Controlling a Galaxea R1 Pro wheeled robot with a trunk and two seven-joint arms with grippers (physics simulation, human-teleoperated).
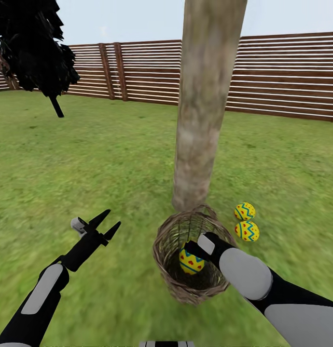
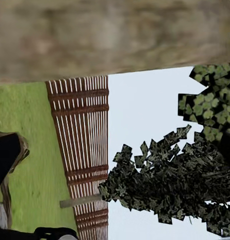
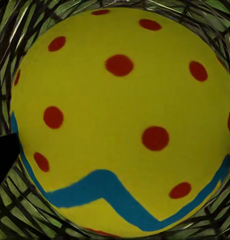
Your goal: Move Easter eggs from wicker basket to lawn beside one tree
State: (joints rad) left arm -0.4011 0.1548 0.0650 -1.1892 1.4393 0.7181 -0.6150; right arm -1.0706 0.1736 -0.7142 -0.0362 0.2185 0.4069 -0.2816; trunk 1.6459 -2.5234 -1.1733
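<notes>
The wicker basket stands upright on the lawn at the foot of the tree's thick trunk. One Easter egg rests inside it. My right gripper reaches into the basket, open, with its fingers on either side of that egg. Up close in the right wrist view, the egg sits against the wicker, and one dark finger shows at its edge. Two more eggs lie on the grass just right of the trunk. My left gripper hangs open and empty left of the basket.
A brown slat fence runs across the back of the garden. A dark narrow tree stands at the far left. Open grass stretches left of and behind the trunk. The left wrist view faces the trunk, fence and dark foliage.
</notes>
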